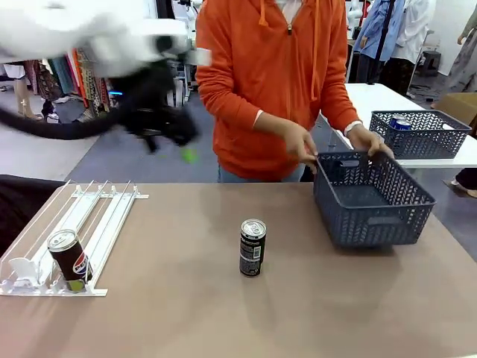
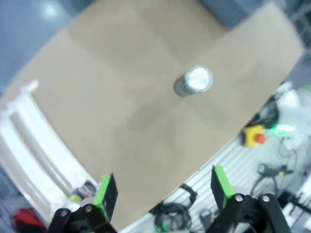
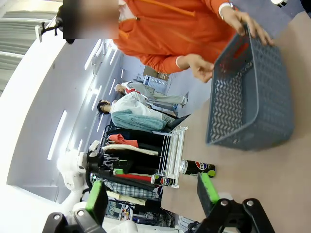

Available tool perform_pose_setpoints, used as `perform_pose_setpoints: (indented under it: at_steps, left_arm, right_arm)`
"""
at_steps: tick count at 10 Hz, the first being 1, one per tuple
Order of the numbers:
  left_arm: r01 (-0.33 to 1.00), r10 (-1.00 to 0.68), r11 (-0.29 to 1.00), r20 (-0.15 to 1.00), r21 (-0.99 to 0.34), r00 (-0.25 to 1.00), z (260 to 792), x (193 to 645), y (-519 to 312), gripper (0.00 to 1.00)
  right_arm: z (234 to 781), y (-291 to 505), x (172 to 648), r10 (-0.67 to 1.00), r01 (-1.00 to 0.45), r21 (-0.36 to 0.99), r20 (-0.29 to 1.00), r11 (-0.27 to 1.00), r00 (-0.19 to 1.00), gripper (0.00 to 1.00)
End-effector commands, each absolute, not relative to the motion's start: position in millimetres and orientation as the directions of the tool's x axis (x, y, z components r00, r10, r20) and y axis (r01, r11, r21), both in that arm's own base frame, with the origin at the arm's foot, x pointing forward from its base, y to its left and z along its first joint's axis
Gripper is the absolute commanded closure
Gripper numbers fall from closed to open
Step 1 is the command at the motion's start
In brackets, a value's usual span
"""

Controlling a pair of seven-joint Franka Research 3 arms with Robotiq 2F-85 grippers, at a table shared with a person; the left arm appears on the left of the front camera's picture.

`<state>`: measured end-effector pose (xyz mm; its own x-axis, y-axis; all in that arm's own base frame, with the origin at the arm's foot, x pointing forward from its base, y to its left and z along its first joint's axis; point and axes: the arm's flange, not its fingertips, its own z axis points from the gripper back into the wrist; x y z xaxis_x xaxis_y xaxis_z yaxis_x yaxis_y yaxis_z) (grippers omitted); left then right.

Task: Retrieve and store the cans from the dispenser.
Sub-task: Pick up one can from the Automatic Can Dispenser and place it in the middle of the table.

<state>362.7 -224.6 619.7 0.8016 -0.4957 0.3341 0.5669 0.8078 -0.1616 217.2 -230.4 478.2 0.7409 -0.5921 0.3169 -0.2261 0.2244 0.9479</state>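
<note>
Left gripper (image 2: 163, 191) released, high above brown tabletop (image 1: 171, 313); right gripper (image 3: 150, 194) released. Recommend: centre over upright black silver-topped can (image 1: 253, 247), grasp mid-body, carry to person-held grey mesh basket (image 1: 373, 216).

Front view: left arm (image 1: 89, 37) was smeared by motion, the left gripper (image 1: 186, 148) a dark blur with one green fleck; jaw stance unreadable there. Left wrist view was soft throughout: label of the standing can (image 2: 193, 81) illegible; dispenser (image 2: 29, 141) cut by the left edge; second can (image 2: 77, 196) partly hidden behind a gripper finger. Right wrist view: grey basket (image 3: 243, 107) wholly inside the frame. Blue-and-white items (image 1: 400, 124) in the far basket (image 1: 425, 142) too small to identify.
</note>
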Motion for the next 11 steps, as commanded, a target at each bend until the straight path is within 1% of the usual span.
perform_pose_setpoints:
  at_steps: [1,2,3,4,5,6,7,8,11]
  left_arm:
    - [0.421,-0.244,0.795,0.407,-0.435,0.88,590.3,352.3,-79.2,0.0]
    - [0.346,-0.089,0.746,0.43,-0.569,0.898,577.9,331.7,-23.4,0.0]
    - [0.288,0.037,0.667,0.417,-0.687,0.908,560.4,314.6,20.3,0.0]
    - [0.335,0.12,0.483,0.44,-0.809,0.89,539.4,304.7,51.8,0.0]
    - [0.4,0.159,0.342,0.472,-0.85,0.867,519.4,300.7,69.3,0.0]
    - [0.361,0.219,0.227,0.409,-0.904,0.886,503.9,307.2,76.0,0.0]
    - [0.314,0.159,0.247,0.358,-0.917,0.92,500.5,318.1,72.4,0.0]
    - [0.335,0.199,0.392,0.434,-0.857,0.879,522.3,294.1,92.3,0.0]
    - [0.335,0.199,0.392,0.434,-0.857,0.879,522.3,294.1,92.3,0.0]
  right_arm:
    - [481.5,-229.7,219.8,-0.601,-0.254,0.943,0.334,0.217,0.726,0.0]
    - [481.5,-229.7,219.8,-0.601,-0.254,0.943,0.334,0.217,0.726,0.0]
    - [481.5,-229.7,219.8,-0.601,-0.254,0.943,0.334,0.217,0.726,0.0]
    - [481.5,-229.7,219.8,-0.601,-0.254,0.943,0.334,0.217,0.726,0.0]
    - [481.5,-229.7,219.8,-0.601,-0.254,0.943,0.334,0.217,0.726,0.0]
    - [481.5,-229.7,219.8,-0.601,-0.254,0.943,0.334,0.217,0.726,0.0]
    - [481.5,-229.7,219.8,-0.601,-0.254,0.943,0.334,0.217,0.726,0.0]
    - [481.5,-229.7,219.8,-0.601,-0.254,0.943,0.334,0.217,0.726,0.0]
    - [481.5,-229.7,219.8,-0.601,-0.254,0.943,0.334,0.217,0.726,0.0]
